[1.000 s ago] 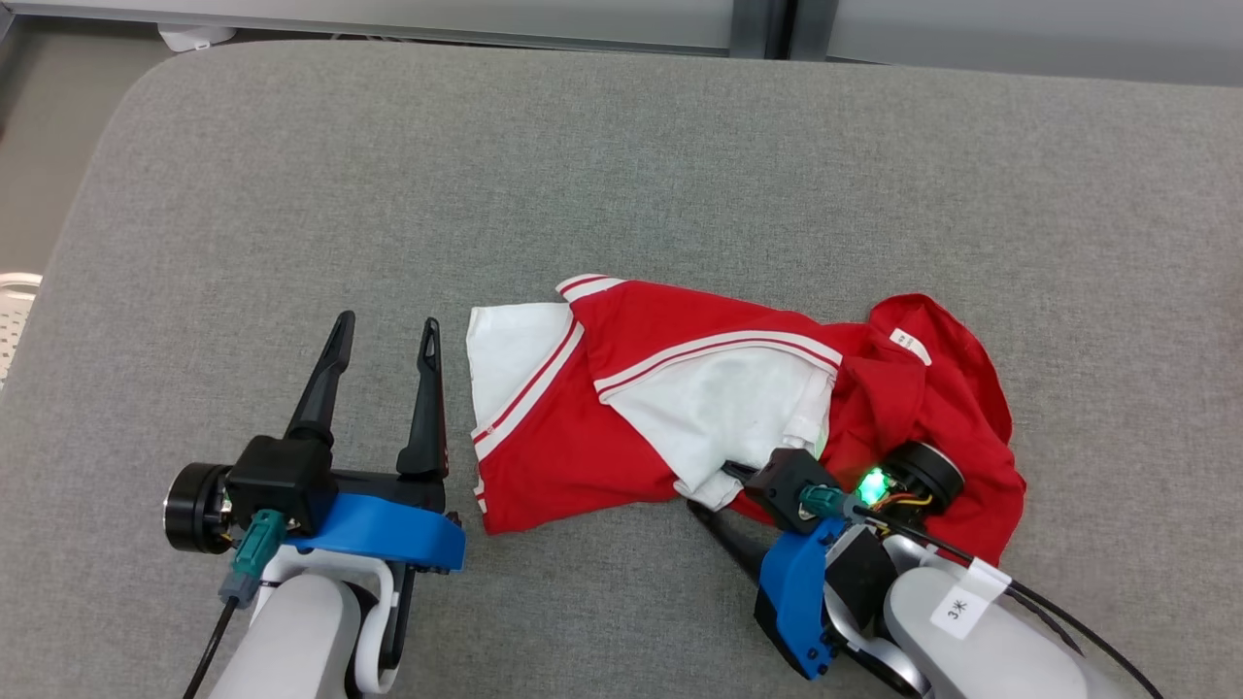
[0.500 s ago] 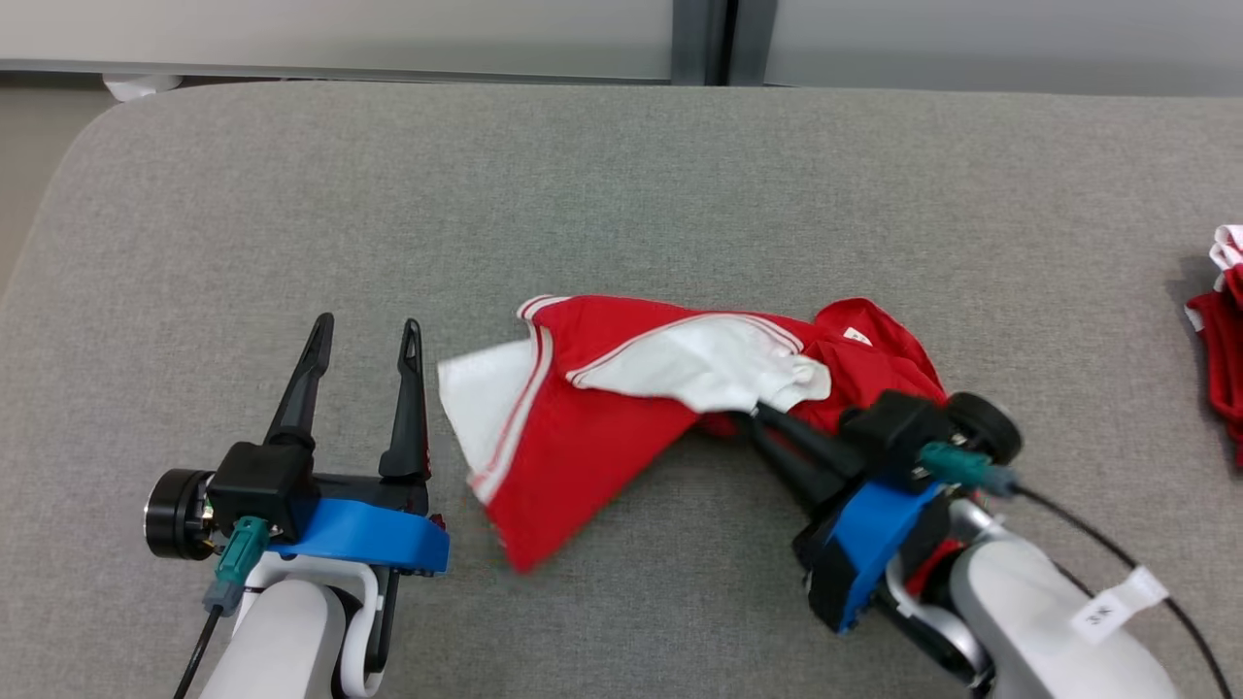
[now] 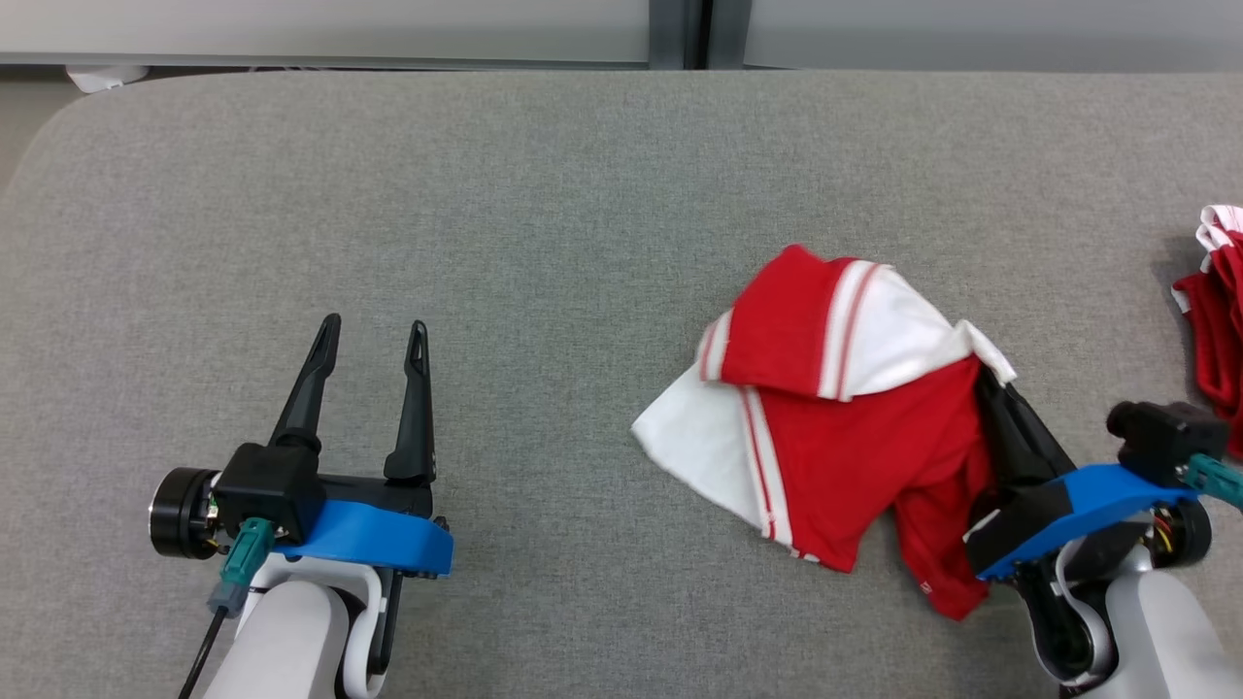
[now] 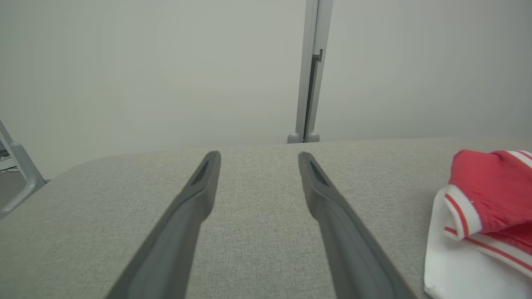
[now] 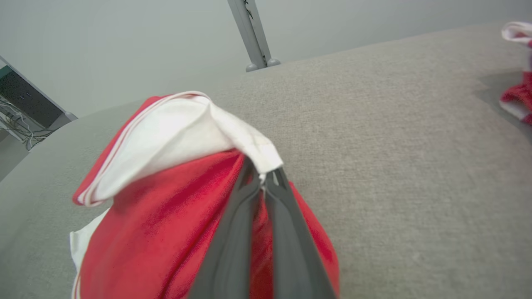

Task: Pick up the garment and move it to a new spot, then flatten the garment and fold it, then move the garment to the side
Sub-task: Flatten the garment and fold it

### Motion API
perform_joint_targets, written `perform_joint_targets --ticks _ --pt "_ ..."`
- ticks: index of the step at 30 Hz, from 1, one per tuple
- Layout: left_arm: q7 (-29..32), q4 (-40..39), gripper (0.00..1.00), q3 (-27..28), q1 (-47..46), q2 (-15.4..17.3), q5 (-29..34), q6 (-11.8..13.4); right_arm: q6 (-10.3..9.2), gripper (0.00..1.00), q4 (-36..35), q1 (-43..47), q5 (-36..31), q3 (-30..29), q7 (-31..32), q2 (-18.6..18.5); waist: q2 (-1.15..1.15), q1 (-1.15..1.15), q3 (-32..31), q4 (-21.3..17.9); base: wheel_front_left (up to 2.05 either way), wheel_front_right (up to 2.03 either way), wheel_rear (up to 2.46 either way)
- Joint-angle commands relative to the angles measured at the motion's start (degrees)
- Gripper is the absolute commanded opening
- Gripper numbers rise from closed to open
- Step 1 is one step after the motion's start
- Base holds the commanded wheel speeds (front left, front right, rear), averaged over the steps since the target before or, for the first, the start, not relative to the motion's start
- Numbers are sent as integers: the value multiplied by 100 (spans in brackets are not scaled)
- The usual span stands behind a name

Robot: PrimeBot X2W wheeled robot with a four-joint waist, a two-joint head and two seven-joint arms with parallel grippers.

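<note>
- Since a second ago, your right end effector [image 5: 264, 176] has clamped on the garment [image 3: 855, 427] and carried it rightward, away from the left end effector [image 3: 375, 325], which stands spread and empty.
- Lift higher: cloth trails on the tabletop [image 3: 544, 194].
- Stop short of the red pile [image 3: 1214, 320].

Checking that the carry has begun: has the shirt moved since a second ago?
Yes, rightwards: the shirt lay below the post; now it sits well right of it.

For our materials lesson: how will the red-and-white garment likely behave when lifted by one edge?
Probably floppy: the garment hangs in folds from the right pincer. Likely light: one pinched edge holds it up. It may drag on the table.
</note>
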Motion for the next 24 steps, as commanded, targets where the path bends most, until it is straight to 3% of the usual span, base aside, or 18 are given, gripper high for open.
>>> perform_joint_targets --ticks 1,2,3,9,15,24 --pt "-24 3 100 17 -39 -3 34 -12 1 31 93 78 21 -112 -83 42 0 0 18 -14 0 0 0" --pt "-24 3 100 18 -46 -8 38 -9 1 41 154 89 66 -185 -148 78 0 0 27 -28 0 0 0" --pt "-24 6 100 22 -46 -8 34 -11 1 100 189 101 33 -231 -226 85 0 0 28 -45 0 0 0" --pt "-24 16 100 57 66 -8 50 12 1 100 24 266 -176 -172 -672 -64 0 0 -67 -134 0 0 0" --pt "-24 20 100 123 254 16 18 37 1 100 -625 665 -678 -48 -1003 -355 0 0 -321 -245 0 0 0" --pt "-24 3 100 184 658 66 -28 106 1 100 -1759 1378 -1282 -188 -711 -226 0 0 -741 -350 0 0 0"
